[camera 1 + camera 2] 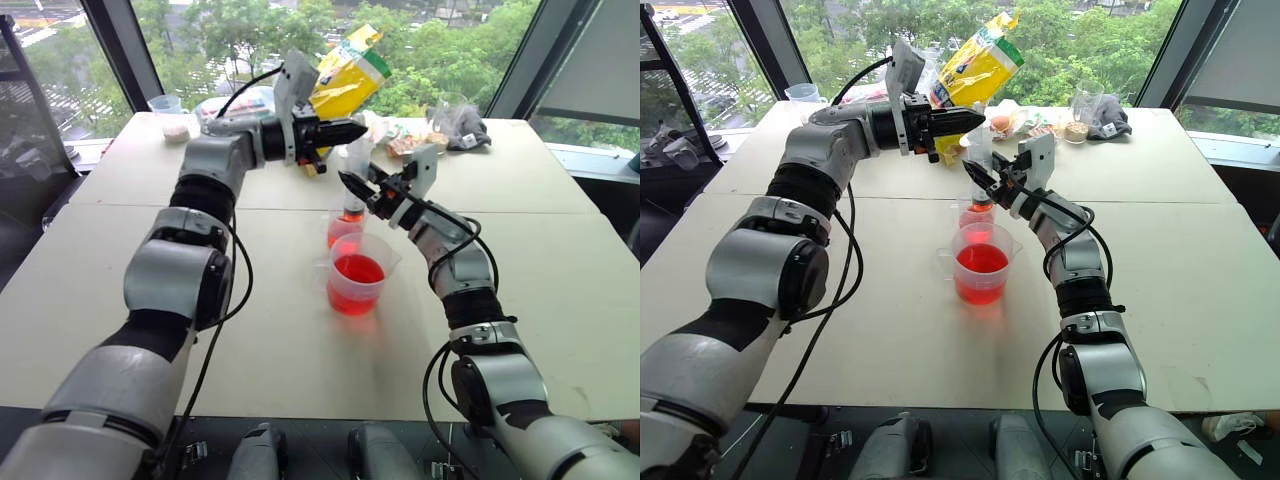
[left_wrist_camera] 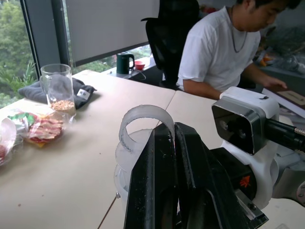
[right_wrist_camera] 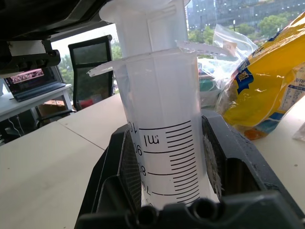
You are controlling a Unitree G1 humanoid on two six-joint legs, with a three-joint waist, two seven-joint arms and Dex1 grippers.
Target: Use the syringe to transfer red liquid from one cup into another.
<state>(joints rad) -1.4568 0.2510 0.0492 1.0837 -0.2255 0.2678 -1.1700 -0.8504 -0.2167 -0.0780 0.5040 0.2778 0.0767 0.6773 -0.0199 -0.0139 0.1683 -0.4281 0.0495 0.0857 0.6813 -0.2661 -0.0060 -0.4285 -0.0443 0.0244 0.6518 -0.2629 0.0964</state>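
Just below and nearer than the right gripper (image 1: 992, 185) stands the handled cup (image 1: 981, 262), clear smooth plastic half full of red liquid (image 1: 981, 266), and right behind it the small narrow cup (image 1: 973, 216), largely hidden, takes the syringe's orange-red tip. The right gripper is clamped around the barrel of the syringe (image 3: 167, 138), a clear ribbed-flanged tube printed with black graduation lines, "ml" and partly cut-off numerals. Above it the left gripper (image 1: 350, 131) is closed, apparently on the plunger's curved top, and beyond it stands a yellow bag (image 1: 347, 80) whose lettering is unreadable.
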